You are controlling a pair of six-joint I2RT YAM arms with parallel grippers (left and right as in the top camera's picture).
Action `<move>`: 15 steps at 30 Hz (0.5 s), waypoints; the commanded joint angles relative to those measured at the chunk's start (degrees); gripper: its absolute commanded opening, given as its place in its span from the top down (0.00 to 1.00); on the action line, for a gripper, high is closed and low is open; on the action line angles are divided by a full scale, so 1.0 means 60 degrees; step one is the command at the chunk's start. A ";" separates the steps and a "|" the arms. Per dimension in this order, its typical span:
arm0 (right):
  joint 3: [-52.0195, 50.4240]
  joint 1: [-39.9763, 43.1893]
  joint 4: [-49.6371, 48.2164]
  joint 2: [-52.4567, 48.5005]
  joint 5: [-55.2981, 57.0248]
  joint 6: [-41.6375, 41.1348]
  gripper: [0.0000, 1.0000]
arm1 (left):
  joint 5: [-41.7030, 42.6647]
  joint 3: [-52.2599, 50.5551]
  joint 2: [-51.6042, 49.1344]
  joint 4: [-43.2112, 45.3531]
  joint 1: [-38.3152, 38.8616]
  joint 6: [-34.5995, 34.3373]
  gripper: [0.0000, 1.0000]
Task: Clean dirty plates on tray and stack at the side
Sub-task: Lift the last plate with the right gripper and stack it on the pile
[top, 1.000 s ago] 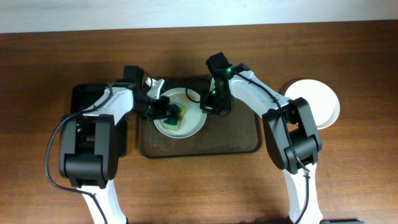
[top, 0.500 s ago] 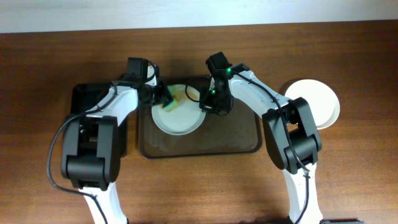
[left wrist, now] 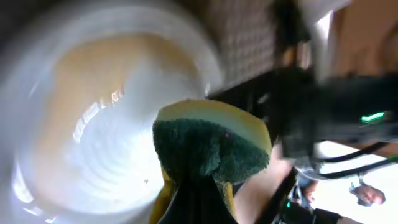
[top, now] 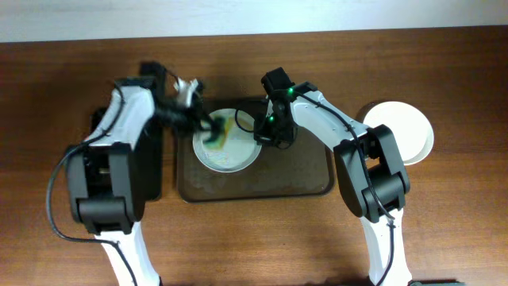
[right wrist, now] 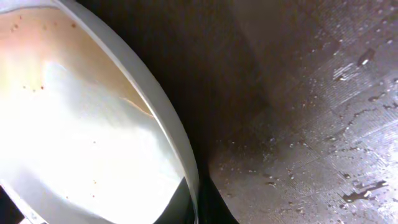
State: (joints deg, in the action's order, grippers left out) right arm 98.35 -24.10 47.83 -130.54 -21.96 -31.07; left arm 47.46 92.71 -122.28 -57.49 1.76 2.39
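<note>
1 dirty plate (top: 230,152) lies at the left end of the tray (top: 298,171). Well to the right on the worktop (top: 452,230) sits a white stack (top: 406,131), and I cannot count it from above. My left claw (top: 208,127) is clamped on 1 soft sponge (top: 217,135), which is lifted above the plate's left part. My right claw (top: 263,137) pinches the plate's right rim. I judge the plate stiff, light, slick when wet and breakable, so the rim is where to hold it.
</note>
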 commanded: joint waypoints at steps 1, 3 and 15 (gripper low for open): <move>-0.0240 0.0073 0.0051 -0.0182 0.0754 -0.0117 0.96 | -0.0091 0.2838 0.0026 -0.0226 -0.0787 -0.0525 0.99; -0.0229 0.0091 0.0055 -0.0138 0.0732 0.0025 0.96 | -0.0809 0.3381 0.0026 -0.0222 -0.1104 -0.0954 0.99; -0.0211 -0.1843 0.2601 0.3701 0.9078 0.0273 0.96 | -0.4102 0.3308 0.0022 -0.0936 -0.0557 -0.1002 1.00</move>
State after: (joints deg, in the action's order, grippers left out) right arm 97.17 -32.71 62.39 -109.23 21.06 -28.40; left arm 24.01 112.36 -122.32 -63.18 -1.63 -3.07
